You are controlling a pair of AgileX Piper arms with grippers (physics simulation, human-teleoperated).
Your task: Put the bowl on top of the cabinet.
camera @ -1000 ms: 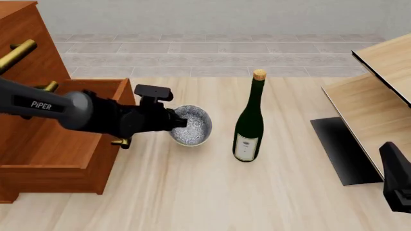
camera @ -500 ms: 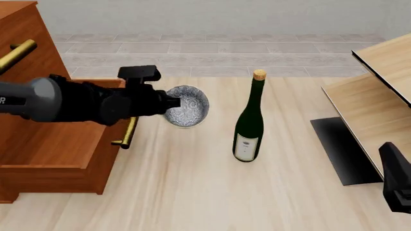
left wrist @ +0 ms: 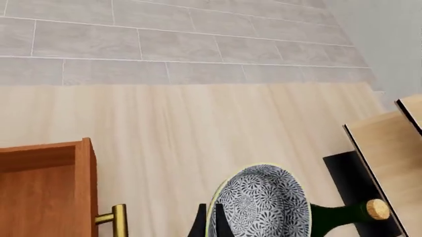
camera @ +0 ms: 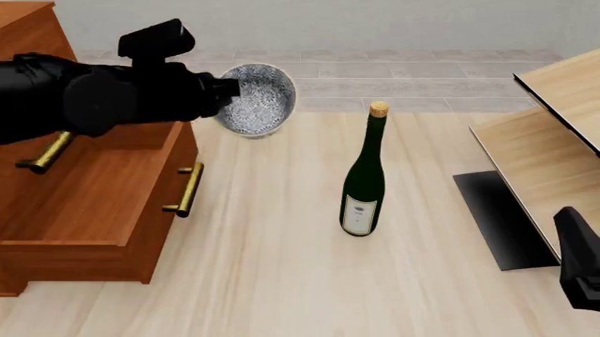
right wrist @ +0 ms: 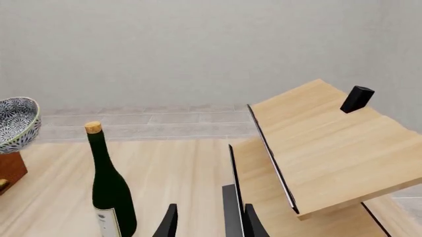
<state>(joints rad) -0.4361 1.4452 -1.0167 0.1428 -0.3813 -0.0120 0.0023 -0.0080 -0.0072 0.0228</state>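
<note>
The bowl (camera: 255, 98), white with a blue-grey speckle, hangs tilted in the air beside the upper front of the reddish-brown cabinet (camera: 94, 203). My left gripper (camera: 225, 88) is shut on the bowl's rim. The left wrist view shows the fingers (left wrist: 203, 224) pinching the rim of the bowl (left wrist: 264, 202), with a cabinet corner (left wrist: 46, 187) and the table far below. In the right wrist view my right gripper (right wrist: 209, 224) is open and holds nothing, and the bowl (right wrist: 13, 123) shows far off to one side. The cabinet's top is cut off at the frame edge.
A dark green wine bottle (camera: 364, 182) with a cork stands upright mid-table, right of the bowl. Pale slanted wood panels (camera: 553, 133) and a black base (camera: 497, 217) fill the right side. Brass handles (camera: 187, 189) stick out from the cabinet's stepped drawer fronts. My right arm (camera: 579, 267) rests low at the right edge.
The left arm has lifted the bowl off the table, up and back toward the cabinet's upper part. The bottle and the right arm have not moved.
</note>
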